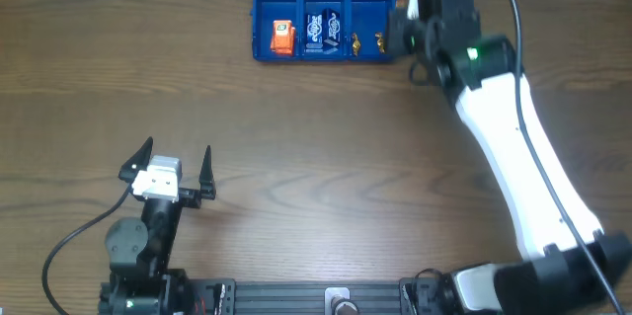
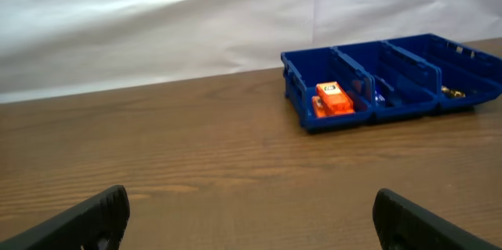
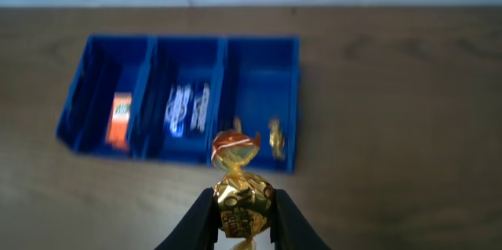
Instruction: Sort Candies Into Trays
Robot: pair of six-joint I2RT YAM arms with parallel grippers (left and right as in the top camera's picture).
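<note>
Left hand (image 1: 178,149): close to its base on the near side of the table (image 1: 326,157), fingers spread wide, holding nothing. Well apart from the tray.

Right arm reaches far up the table. Right hand (image 3: 243,212) is pinching a gold candy (image 3: 243,195); the wrapper's twisted end sticks out past the fingertips. The piece is held up off the table, on the near side of the blue tray (image 1: 259,19) and roughly in line with its right compartment. From above, the hand sits at the tray's right end.

The tray lies at the far side of the table, three compartments in a row:
- left: two orange candies (image 1: 283,38)
- middle: blue-wrapped candies (image 1: 324,31), a couple, count unclear
- right: small gold candies (image 1: 366,42), at least two

Progress, my reading: sorting is well along. Each compartment holds one colour, with no mixing seen. The only piece I see outside the tray is the gold one in the right hand. Remaining: carry it over the right compartment and release it among the other gold ones.
</note>
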